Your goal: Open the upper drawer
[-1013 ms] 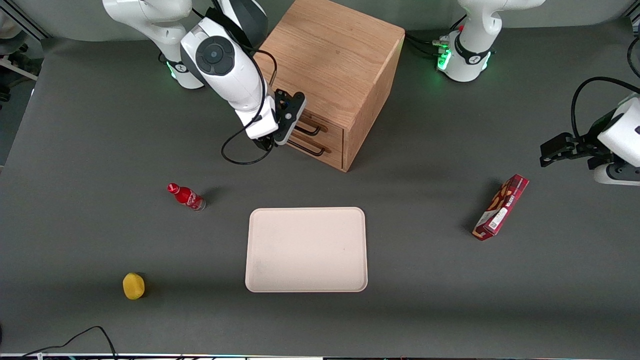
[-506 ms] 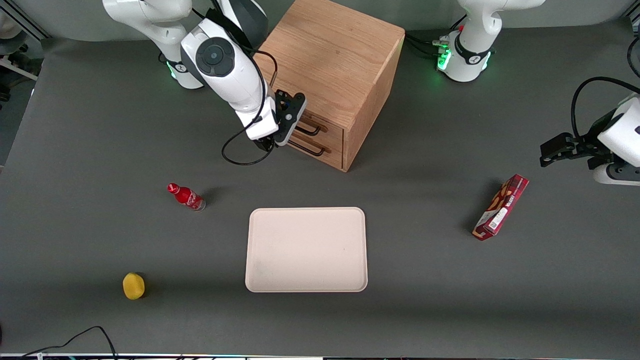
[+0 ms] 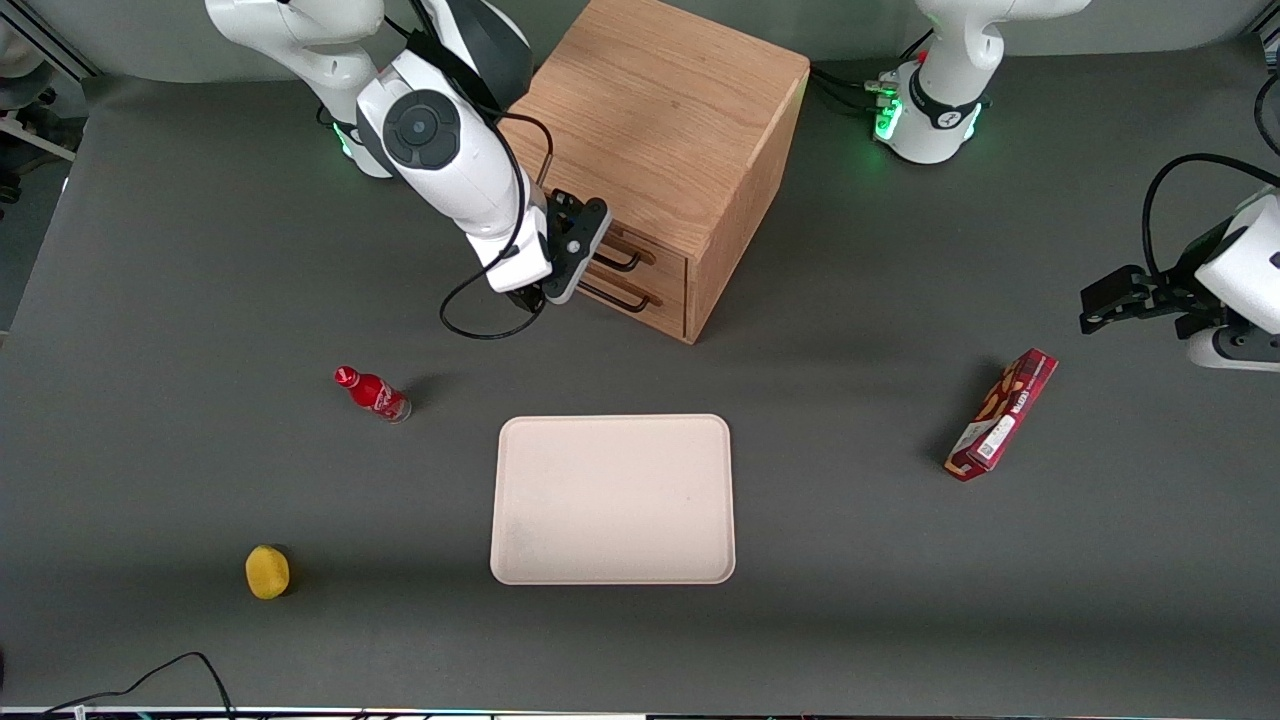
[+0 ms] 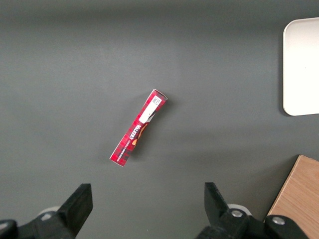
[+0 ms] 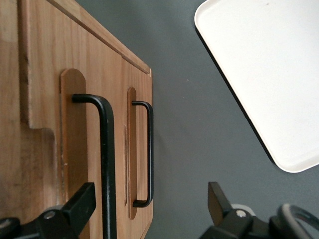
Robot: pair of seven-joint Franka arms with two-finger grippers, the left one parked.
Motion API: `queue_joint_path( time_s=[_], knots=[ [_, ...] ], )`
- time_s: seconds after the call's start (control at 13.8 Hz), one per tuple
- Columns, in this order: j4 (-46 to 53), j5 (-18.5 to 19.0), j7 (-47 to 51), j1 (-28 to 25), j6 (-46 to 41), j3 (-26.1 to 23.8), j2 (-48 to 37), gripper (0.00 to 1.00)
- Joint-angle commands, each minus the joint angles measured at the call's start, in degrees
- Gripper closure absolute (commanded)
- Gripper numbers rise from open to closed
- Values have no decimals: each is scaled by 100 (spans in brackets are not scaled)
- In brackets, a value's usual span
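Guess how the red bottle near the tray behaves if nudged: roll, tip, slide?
The red bottle looks upright on the table, so it would probably tip. Small and slim, it likely shifts easily. The gripper, open in front of the upper drawer, is well clear of it.

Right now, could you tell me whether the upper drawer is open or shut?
Shut: the upper drawer sits flush with the lower drawer; the gripper, jaws open, is at its handle.

My gripper point(image 3: 562, 262) is black on a white arm. Upper drawer point(image 5: 75, 164) and lower drawer point(image 5: 133, 149): light oak grain, black wire handles. Tray point(image 3: 612, 498), at 6 o'clock from the cabinet point(image 3: 665, 150): cream. Table point(image 3: 200, 250): dark grey. Bottle point(image 3: 372, 393): red. Snack box point(image 3: 1002, 414): red, white label. Round fruit point(image 3: 267, 571): yellow.
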State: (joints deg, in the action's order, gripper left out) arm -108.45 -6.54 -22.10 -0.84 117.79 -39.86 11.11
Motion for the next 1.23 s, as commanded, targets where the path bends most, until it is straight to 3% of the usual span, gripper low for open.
queue_joint_path(
  time_s=[0.0,1.16],
  knots=[
    [148,-14,100,-48,-46,-30,111,0],
    [-265,-6,346,-110,279,-65,119,0]
  ],
)
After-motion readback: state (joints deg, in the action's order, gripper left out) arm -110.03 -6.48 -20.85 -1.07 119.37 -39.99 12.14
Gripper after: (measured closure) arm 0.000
